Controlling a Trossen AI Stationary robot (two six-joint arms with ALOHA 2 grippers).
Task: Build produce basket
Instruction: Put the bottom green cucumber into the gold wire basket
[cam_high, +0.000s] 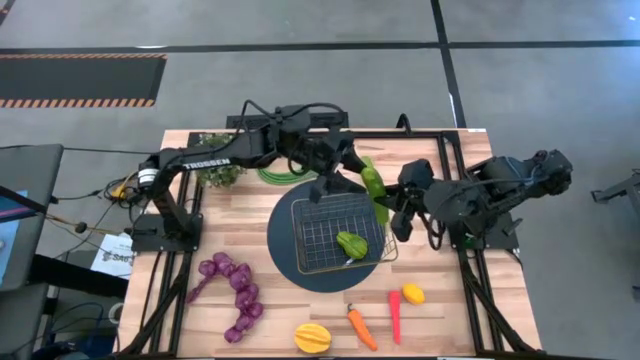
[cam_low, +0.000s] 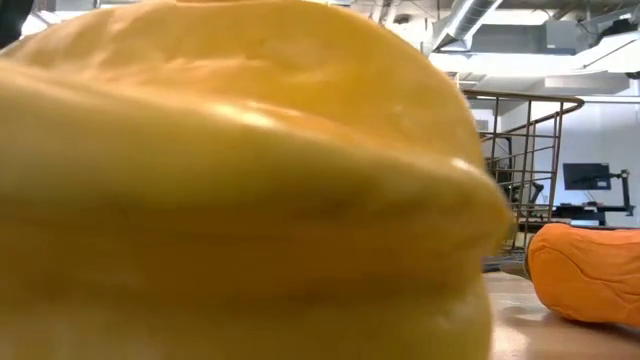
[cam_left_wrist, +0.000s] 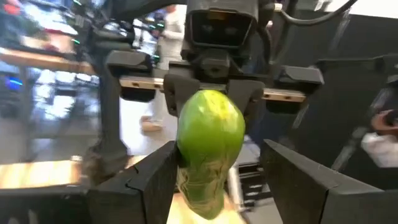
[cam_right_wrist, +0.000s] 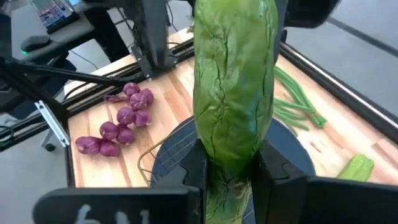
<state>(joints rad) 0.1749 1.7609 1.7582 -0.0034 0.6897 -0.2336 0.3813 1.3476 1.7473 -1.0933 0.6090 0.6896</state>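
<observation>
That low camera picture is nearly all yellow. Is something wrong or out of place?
Nothing is broken. The yellow ribbed fruit lies right in front of that camera at the table's near edge, blocking most of its view. An orange carrot shows beside it.

A green cucumber (cam_left_wrist: 210, 149) is seen end-on at centre, clamped by the right gripper (cam_left_wrist: 214, 93) at twelve o'clock; the left gripper's fingers (cam_left_wrist: 149, 180) are spread wide.

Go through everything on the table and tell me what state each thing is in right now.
Basket: on the dark mat, holding one green vegetable.
Cucumber: gripped by the right pincer, off the table.
Left pincer: open, facing the cucumber's end.
Purple onions, yellow fruit, carrot, chili, lemon: lying on the table, outside the basket.
</observation>
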